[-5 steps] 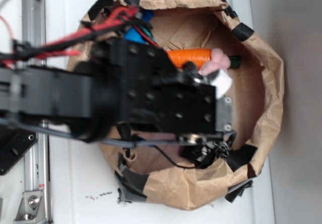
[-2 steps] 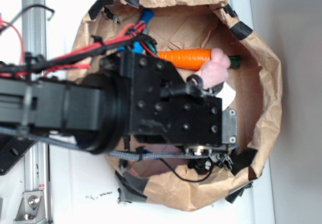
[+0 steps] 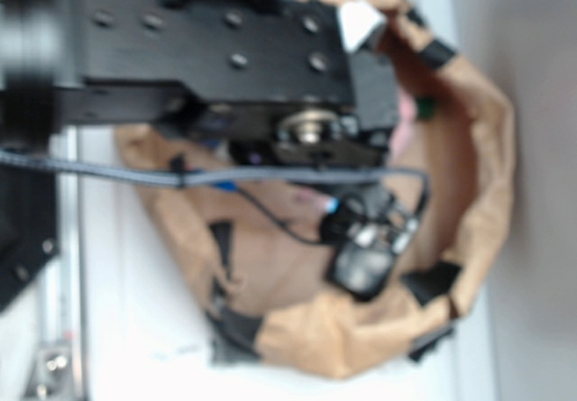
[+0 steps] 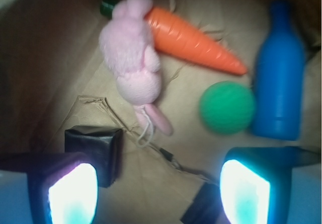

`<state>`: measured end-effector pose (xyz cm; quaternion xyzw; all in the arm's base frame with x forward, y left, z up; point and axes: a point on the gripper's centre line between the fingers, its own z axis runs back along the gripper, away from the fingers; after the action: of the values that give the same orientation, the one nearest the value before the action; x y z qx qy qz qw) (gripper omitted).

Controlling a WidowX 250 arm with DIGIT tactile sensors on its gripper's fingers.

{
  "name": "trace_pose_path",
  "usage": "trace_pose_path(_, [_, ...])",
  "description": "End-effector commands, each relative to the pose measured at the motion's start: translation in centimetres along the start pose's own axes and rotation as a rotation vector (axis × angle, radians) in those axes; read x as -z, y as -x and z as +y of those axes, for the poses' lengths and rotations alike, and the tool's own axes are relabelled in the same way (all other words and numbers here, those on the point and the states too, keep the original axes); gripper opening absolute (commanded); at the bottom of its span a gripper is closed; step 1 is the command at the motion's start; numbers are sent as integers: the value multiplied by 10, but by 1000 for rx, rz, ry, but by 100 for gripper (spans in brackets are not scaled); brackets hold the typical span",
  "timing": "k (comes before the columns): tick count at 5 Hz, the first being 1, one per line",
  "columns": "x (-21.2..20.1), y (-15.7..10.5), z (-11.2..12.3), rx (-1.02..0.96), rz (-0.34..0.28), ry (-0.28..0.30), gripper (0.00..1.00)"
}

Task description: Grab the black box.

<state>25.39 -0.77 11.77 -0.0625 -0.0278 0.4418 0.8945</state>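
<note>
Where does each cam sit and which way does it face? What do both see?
Exterior: overhead, looking straight down on the brown paper nest; the robot's black arm fills the top and hides most of the contents; blurred.
Wrist: mounted on the gripper, looking down between its open jaws at the black box, pink plush bunny, carrot, green ball and blue bottle.
Shared: the paper floor of the nest; the toys show clearly only from the wrist.
</note>
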Motion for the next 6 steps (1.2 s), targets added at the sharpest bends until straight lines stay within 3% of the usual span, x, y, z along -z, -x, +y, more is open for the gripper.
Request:
trace_pose_path(1, [-39,-13,15,-21,-14,121,100])
trace_pose_path(2, [-29,-14,14,20,-24,302,100])
trace_pose_path(5, [-2,-10,2,-4,-48,184,100])
trace_pose_path(6, [13,-4,-11,5,-28,162,100])
